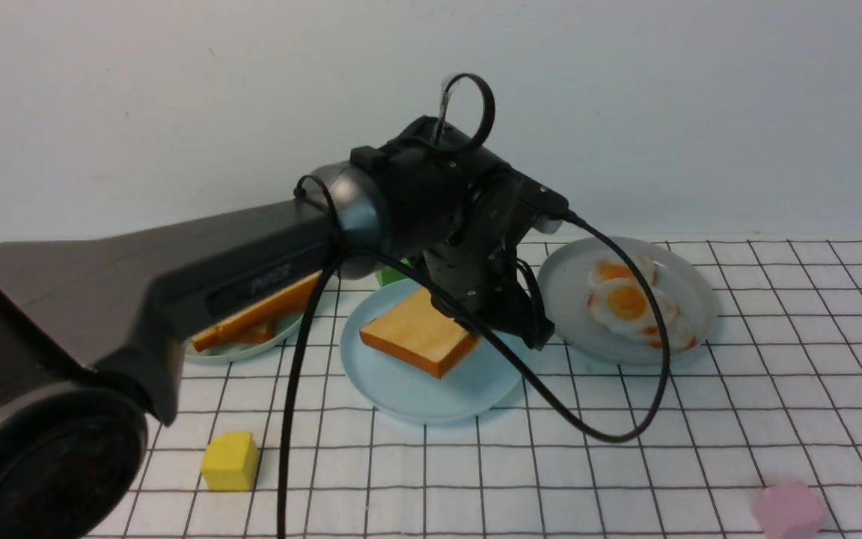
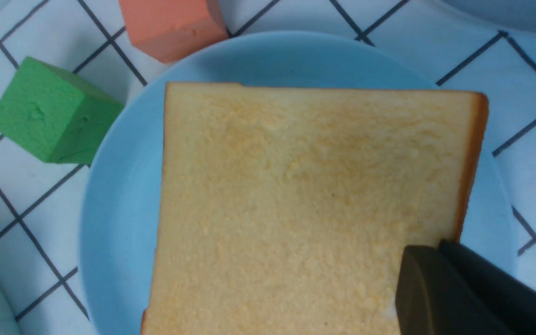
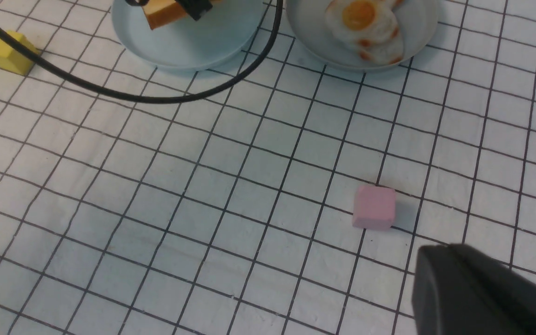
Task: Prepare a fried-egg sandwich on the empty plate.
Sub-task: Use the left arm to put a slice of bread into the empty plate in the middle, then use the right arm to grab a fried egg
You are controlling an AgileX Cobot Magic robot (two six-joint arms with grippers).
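One golden-brown toast slice (image 1: 416, 333) (image 2: 296, 209) lies on the light blue plate (image 1: 416, 397) (image 2: 123, 223) at the middle of the table. It looks slightly raised on the side toward my left gripper. My left gripper (image 1: 528, 333) (image 2: 440, 246) is shut, its tips over the slice's crust corner, with nothing between them. Fried eggs (image 1: 629, 303) (image 3: 365, 23) with orange yolks lie piled on the grey plate (image 1: 566, 299) (image 3: 417, 42) to the right. My right gripper (image 3: 449, 249) is shut and empty above the checked cloth, out of the front view.
More toast slices (image 1: 259, 318) lie on a pale green plate (image 1: 229, 353) behind my left arm. A green block (image 2: 49, 116) and an orange block (image 2: 170, 25) sit just beyond the blue plate. A yellow block (image 1: 230, 462) and a pink block (image 3: 374, 208) lie nearer. A black cable (image 1: 610, 438) loops down.
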